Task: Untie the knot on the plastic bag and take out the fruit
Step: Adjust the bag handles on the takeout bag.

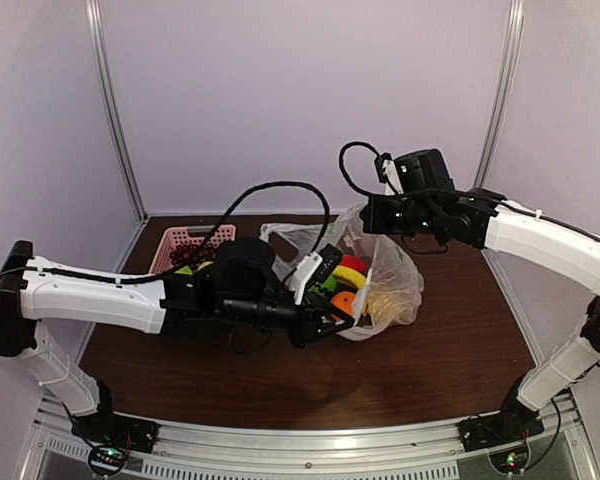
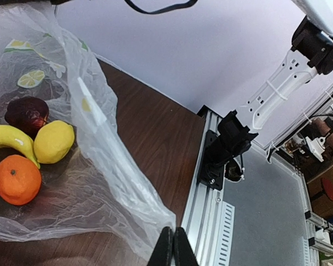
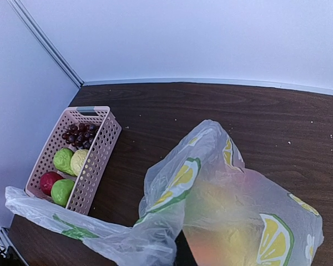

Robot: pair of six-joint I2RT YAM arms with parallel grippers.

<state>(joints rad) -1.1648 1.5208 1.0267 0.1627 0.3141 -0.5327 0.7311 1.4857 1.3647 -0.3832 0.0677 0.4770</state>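
The clear plastic bag (image 1: 380,285) with lemon prints stands at mid-table, its mouth pulled apart. Inside lie the fruit: an orange (image 2: 16,178), a lemon (image 2: 54,141), a banana (image 2: 8,139) and a dark red round one (image 2: 26,112). My left gripper (image 2: 172,235) is shut, with the bag's front edge of film (image 2: 150,210) running into its tips. My right gripper (image 1: 368,215) holds the bag's far top edge up. Its fingers are hidden behind film (image 3: 172,194) in the right wrist view. No knot shows.
A pink slotted basket (image 3: 94,149) at the back left holds grapes (image 3: 77,134), green round fruits (image 3: 62,159) and a red one (image 3: 49,180). A loose bag flap (image 3: 72,230) lies beside it. The aluminium rail (image 2: 211,205) and right arm base (image 2: 227,147) line the near edge.
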